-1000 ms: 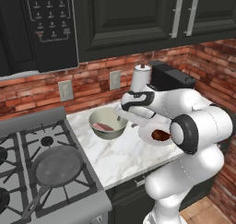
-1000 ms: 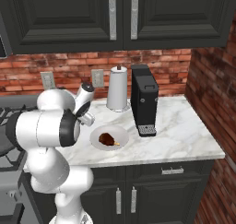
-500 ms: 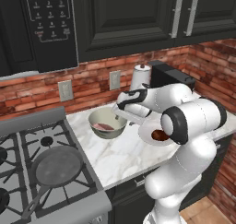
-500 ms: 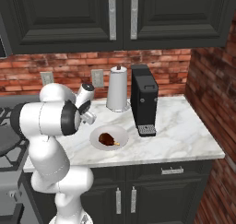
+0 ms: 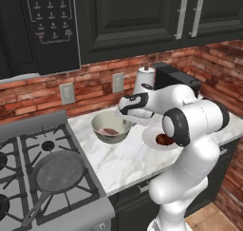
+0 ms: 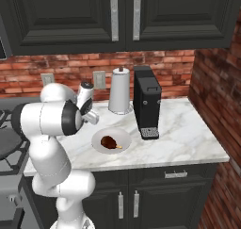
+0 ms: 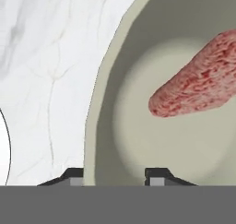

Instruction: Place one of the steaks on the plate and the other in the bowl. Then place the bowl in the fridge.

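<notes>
Just under the hand, the bowl (image 7: pixel 115 103) looks like smooth matt ceramic, cream inside and duller olive outside. The steak (image 7: pixel 198 80) lying in it is grainy and moist-looking, pinkish-red with pale streaks. The counter (image 7: pixel 50 66) beside the hand is polished white marble with thin grey veins. Beyond the hand, the plate (image 6: pixel 123 137) is plain glossy white. The wall (image 5: pixel 95 85) behind is rough red brick, the cabinets (image 5: pixel 128 21) above satin dark wood.
</notes>
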